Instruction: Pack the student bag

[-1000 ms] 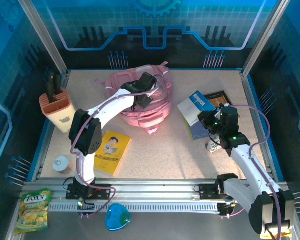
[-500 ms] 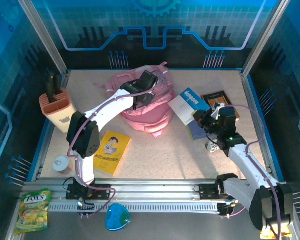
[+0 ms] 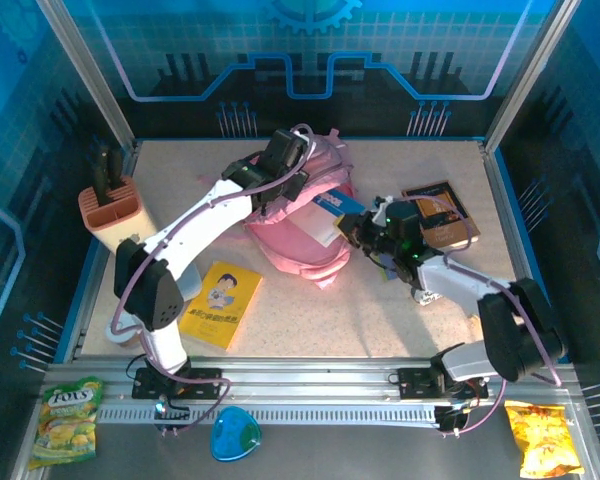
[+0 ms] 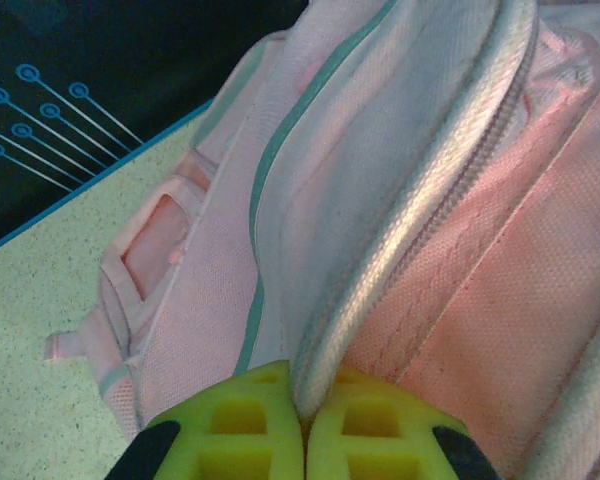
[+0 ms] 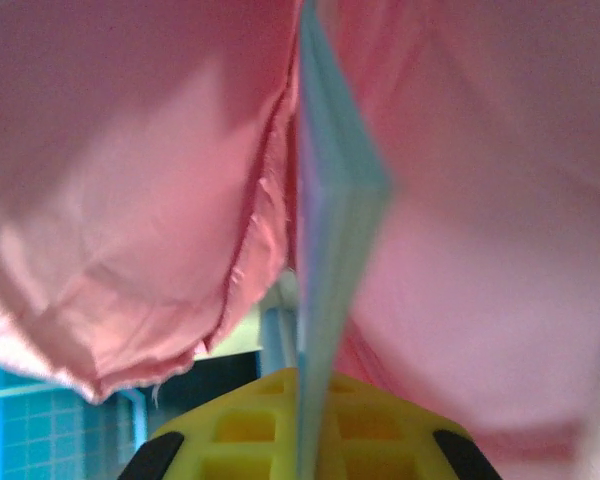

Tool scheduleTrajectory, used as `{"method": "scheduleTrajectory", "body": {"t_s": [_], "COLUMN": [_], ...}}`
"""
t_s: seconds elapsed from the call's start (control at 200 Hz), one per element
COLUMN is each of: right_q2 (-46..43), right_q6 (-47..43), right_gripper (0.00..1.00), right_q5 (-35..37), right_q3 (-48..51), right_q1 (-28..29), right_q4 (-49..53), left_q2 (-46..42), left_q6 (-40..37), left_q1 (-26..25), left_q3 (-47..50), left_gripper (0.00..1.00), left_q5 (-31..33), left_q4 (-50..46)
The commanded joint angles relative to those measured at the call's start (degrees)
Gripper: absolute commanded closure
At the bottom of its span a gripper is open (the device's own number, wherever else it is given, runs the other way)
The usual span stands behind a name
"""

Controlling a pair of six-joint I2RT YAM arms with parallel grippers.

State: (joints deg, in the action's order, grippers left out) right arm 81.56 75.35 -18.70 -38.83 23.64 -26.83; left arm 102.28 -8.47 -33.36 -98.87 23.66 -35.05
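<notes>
The pink student bag [image 3: 300, 215] lies at the back centre of the table. My left gripper [image 3: 278, 190] is shut on its zipper edge [image 4: 410, 210], holding the opening up. My right gripper [image 3: 358, 232] is shut on a blue and white book [image 3: 332, 207], whose far part sits inside the bag's opening. In the right wrist view the book [image 5: 330, 250] stands edge-on between my yellow fingers [image 5: 240, 425], with pink fabric [image 5: 130, 170] on both sides of it.
A brown book [image 3: 440, 212] lies right of the bag. A yellow booklet [image 3: 220, 303] and a small cup [image 3: 123, 328] sit front left. A peach holder [image 3: 112, 218] stands at the left. Snack packets [image 3: 68, 420] and a blue disc [image 3: 235, 435] lie beyond the front rail.
My right gripper has carried the blue and white book leftward from the table's right side into the bag's opening. My left gripper has lifted the bag's edge slightly up and back.
</notes>
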Motion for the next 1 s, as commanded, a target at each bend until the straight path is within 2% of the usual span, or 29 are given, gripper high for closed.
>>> {"method": "scheduleTrajectory", "body": {"t_s": [0.0, 0.075, 0.335, 0.42, 0.55, 0.695, 0.81, 0.84, 0.915, 0.996], "right_q2": [4.3, 7.3, 12.2, 13.8, 17.1, 20.3, 23.2, 24.5, 28.3, 31.3], "right_q6": [4.1, 5.6, 10.2, 11.1, 13.0, 16.1, 17.4, 17.7, 17.5, 17.3], "right_gripper": [0.98, 0.98, 0.97, 0.96, 0.95, 0.94, 0.91, 0.88, 0.7, 0.63], "right_q5": [1.8, 4.9, 18.2, 20.7, 23.5, 23.2, 21.2, 19.7, 14.4, 9.5], "right_q3": [-4.6, -6.3, -10.4, -13.2, -15.7, -19.4, -21.2, -21.8, -25.5, -28.8], "right_q1": [1.8, 2.8, 5.7, 6.5, 7.2, 7.1, 7.0, 6.9, 6.3, 5.9], "right_q4": [-7.4, -7.6, 2.1, 5.2, 4.2, 7.4, 5.9, 4.7, 5.1, 7.9], "left_q2": [-5.9, -6.6, -7.8, -7.9, -7.8, -7.1, -6.7, -6.6, -6.4, -6.1], "left_q6": [2.8, 3.2, 5.7, 6.3, 7.0, 7.2, 7.5, 7.7, 8.2, 8.3], "left_q1": [-0.9, -0.8, -0.9, -1.1, -1.1, -1.0, -0.9, -1.0, -0.9, -0.9], "left_q3": [-0.4, -0.2, 1.2, 1.6, 1.6, 0.2, -0.5, -0.4, -0.4, -0.8], "left_gripper": [1.0, 1.0, 1.0, 1.0, 1.0, 1.0, 1.0, 1.0, 1.0, 1.0], "left_q5": [-1.1, -1.2, -3.6, -3.9, -4.8, -7.4, -7.8, -8.0, -8.6, -10.5], "left_q4": [9.1, 9.2, 9.5, 9.6, 9.6, 7.3, 6.2, 6.3, 6.7, 7.0]}}
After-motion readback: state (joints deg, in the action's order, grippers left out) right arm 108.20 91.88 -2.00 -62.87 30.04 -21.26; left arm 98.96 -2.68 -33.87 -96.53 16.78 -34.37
